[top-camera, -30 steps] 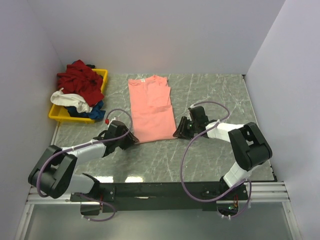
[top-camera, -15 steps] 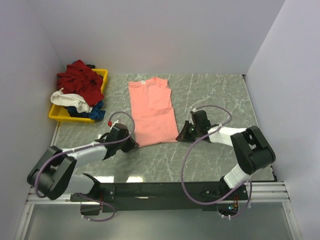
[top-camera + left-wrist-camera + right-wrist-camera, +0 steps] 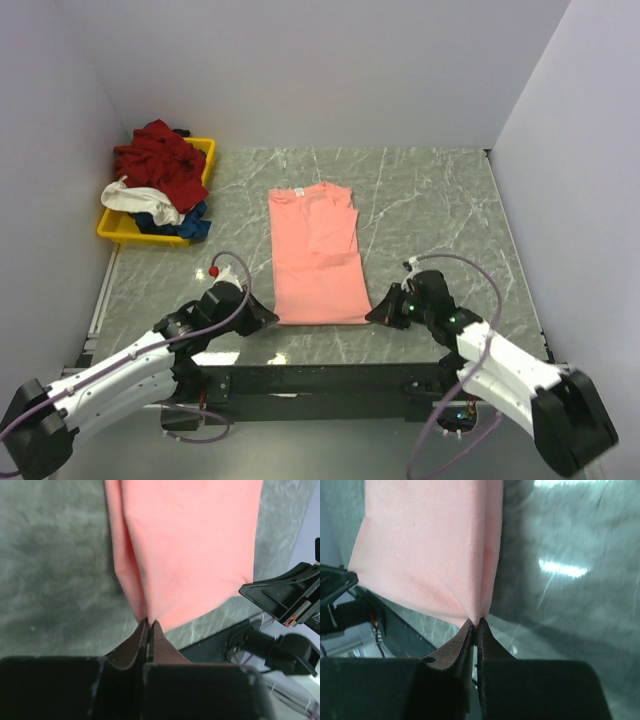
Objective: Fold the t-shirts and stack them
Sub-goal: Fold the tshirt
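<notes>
Left pincer (image 3: 148, 622) pinched fully closed on the near-left hem corner of the pink t-shirt (image 3: 315, 255). Right pincer (image 3: 475, 622) also closed, on the near-right hem corner. Cloth puckers into both sets of tips. Both arms sit low at the near edge of the bench (image 3: 430, 200).

The shirt lies flat mid-bench as a narrow strip, collar at the far end, side edges showing doubled layers in both wrist views. It looks already folded lengthwise.

Step, as I judge it: start of the cross fold, hem to collar. The next move calls for lifting both corners together at even height and carrying them toward the collar, keeping the hem taut so the layers don't slide.

A dark red shirt (image 3: 155, 160), a white shirt (image 3: 135, 197) and a blue shirt (image 3: 180, 222) are heaped unfolded in the yellow tray (image 3: 110, 232), far left, well apart from the pink one.

Writing: 1 small white neck label (image 3: 297, 190), too small to read. No brands visible.
</notes>
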`<state>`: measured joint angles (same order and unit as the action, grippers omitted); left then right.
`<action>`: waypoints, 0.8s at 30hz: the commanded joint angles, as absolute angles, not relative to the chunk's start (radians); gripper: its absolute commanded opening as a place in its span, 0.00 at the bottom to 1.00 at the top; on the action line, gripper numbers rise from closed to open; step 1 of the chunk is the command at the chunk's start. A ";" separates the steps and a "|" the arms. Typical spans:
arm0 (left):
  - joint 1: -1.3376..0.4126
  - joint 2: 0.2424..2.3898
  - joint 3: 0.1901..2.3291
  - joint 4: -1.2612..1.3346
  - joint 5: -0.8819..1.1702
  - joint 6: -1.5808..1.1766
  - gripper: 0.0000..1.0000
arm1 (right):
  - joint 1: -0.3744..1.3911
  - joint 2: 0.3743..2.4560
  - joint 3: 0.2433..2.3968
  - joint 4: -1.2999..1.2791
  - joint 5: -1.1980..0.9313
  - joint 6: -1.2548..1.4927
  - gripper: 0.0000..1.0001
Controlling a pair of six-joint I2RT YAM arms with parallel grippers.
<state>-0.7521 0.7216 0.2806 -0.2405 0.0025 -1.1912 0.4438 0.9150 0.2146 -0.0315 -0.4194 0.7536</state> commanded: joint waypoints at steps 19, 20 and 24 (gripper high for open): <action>-0.858 0.707 0.659 -0.541 -0.198 -1.149 0.00 | 0.538 0.727 0.599 -0.483 -0.224 0.717 0.00; -0.853 0.745 0.681 -0.541 -0.216 -1.138 0.00 | 0.535 0.773 0.624 -0.485 -0.209 0.707 0.00; -0.738 0.862 0.788 -0.500 -0.134 -1.010 0.00 | 0.493 0.912 0.764 -0.465 -0.236 0.666 0.00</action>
<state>-0.8085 0.7982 0.7063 -0.5217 -0.1555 -1.1294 0.5209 0.8288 0.6670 -0.4625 -0.2550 0.7231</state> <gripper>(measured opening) 0.018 0.073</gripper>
